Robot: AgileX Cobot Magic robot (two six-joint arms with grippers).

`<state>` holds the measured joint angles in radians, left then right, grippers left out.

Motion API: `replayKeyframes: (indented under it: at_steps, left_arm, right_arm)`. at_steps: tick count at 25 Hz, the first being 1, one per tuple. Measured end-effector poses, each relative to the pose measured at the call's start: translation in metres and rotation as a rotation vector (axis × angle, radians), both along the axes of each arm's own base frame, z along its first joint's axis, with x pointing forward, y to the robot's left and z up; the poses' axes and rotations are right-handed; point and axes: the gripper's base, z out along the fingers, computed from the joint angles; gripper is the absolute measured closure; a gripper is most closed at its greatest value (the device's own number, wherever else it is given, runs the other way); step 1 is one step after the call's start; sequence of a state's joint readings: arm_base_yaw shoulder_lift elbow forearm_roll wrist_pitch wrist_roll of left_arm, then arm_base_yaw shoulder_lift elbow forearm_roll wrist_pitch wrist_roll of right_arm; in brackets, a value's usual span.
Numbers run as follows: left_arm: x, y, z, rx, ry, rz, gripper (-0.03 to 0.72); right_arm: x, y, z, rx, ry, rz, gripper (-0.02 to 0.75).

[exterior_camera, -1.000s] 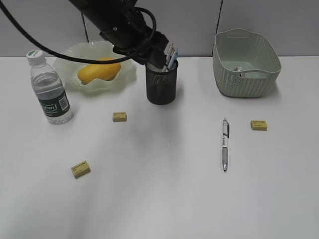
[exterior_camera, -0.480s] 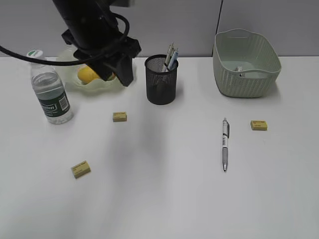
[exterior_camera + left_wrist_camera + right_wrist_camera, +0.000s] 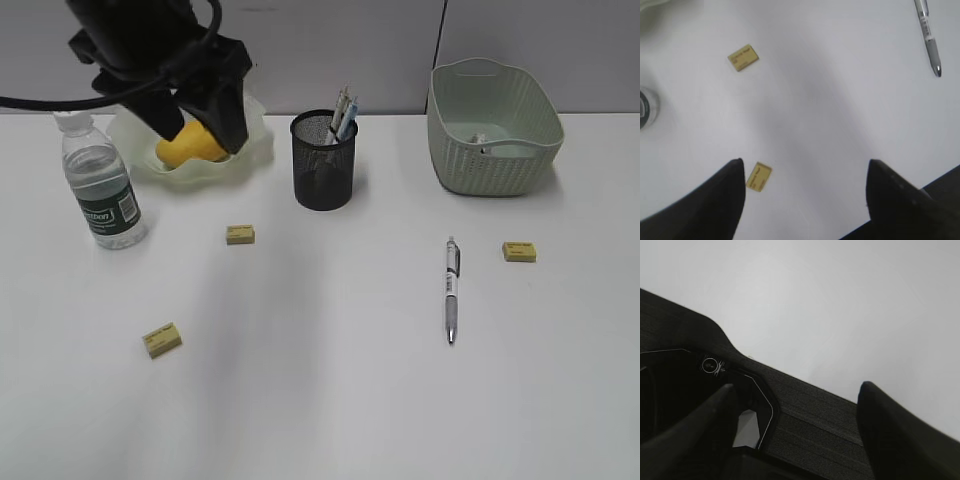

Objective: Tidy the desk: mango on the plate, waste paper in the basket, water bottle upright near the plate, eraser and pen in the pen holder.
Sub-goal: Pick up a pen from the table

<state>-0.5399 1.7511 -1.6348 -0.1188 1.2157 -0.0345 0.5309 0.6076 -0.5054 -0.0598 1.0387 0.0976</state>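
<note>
Left fingers (image 3: 805, 197): spread wide with nothing between them, hanging above the counter; in the exterior view the dark arm sits at the upper left of the frame, in front of the plate.
Right fingers (image 3: 795, 430): spread wide and empty, over a dark ribbed surface; not seen in the exterior view.
Mango (image 3: 190, 148): in the plate (image 3: 255, 150), upper left, partly hidden by the arm.
Water bottle (image 3: 100, 190): upright at far left, just beside the plate.
Pen holder (image 3: 323, 165): upper centre, with pens standing in it.
Basket (image 3: 495, 130): upper right; something small lies inside, too small to tell.
Loose pen (image 3: 452, 290): flat on the counter (image 3: 330, 400), right of centre.
Erasers: one below the plate (image 3: 240, 234), one at lower left (image 3: 162, 340), one right of the pen (image 3: 519, 251).
</note>
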Motion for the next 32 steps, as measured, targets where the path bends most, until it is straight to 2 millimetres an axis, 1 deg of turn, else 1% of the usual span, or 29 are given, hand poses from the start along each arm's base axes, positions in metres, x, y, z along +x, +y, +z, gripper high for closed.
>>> replayKeyframes:
  at_steps: [4, 8, 10, 13, 17, 25, 26, 32]
  left_arm:
    - [-0.025, 0.015, 0.006, 0.004, 0.005, 0.003, 0.117]
    - [-0.057, 0.034, 0.011, 0.002, 0.003, 0.003, 0.117]
    - [-0.074, 0.045, 0.015, -0.019, -0.033, 0.007, 0.117]
    - [-0.098, 0.06, 0.016, -0.052, -0.096, 0.015, 0.117]
    - [-0.131, 0.08, 0.011, -0.084, -0.155, 0.022, 0.117]
    - [-0.194, 0.118, -0.008, -0.135, -0.239, 0.027, 0.117]
    - [-0.206, 0.126, -0.008, -0.154, -0.272, 0.027, 0.117]
    - [-0.245, 0.149, -0.021, -0.203, -0.356, 0.026, 0.117]
  right_arm:
    - [0.0, 0.0, 0.0, 0.0, 0.0, 0.0, 0.155]
    - [0.0, 0.0, 0.0, 0.0, 0.0, 0.0, 0.155]
    - [0.0, 0.0, 0.0, 0.0, 0.0, 0.0, 0.155]
    - [0.0, 0.0, 0.0, 0.0, 0.0, 0.0, 0.155]
    - [0.0, 0.0, 0.0, 0.0, 0.0, 0.0, 0.155]
    - [0.0, 0.0, 0.0, 0.0, 0.0, 0.0, 0.155]
    - [0.0, 0.0, 0.0, 0.0, 0.0, 0.0, 0.155]
    - [0.0, 0.0, 0.0, 0.001, 0.0, 0.0, 0.155]
